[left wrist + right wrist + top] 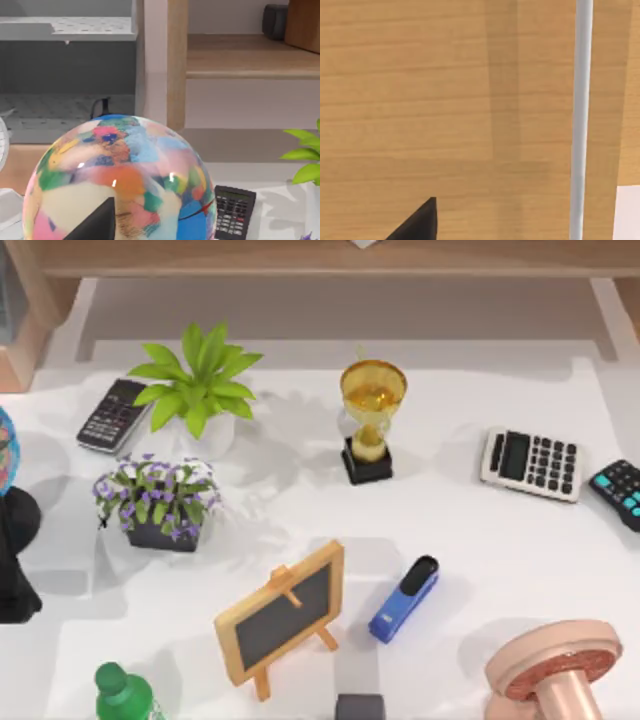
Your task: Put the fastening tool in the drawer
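The small blue stapler with a black top arm (404, 599) lies flat on the white counter (480, 540), just right of the wooden-framed chalkboard easel (282, 612); either gripper's state: cannot tell.

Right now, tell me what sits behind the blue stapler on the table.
Behind the stapler sits the gold trophy; the small chalkboard stands beside it. Whatever lies beneath the stapler is covered.

Matte black pointed claw fingertip (97, 222)
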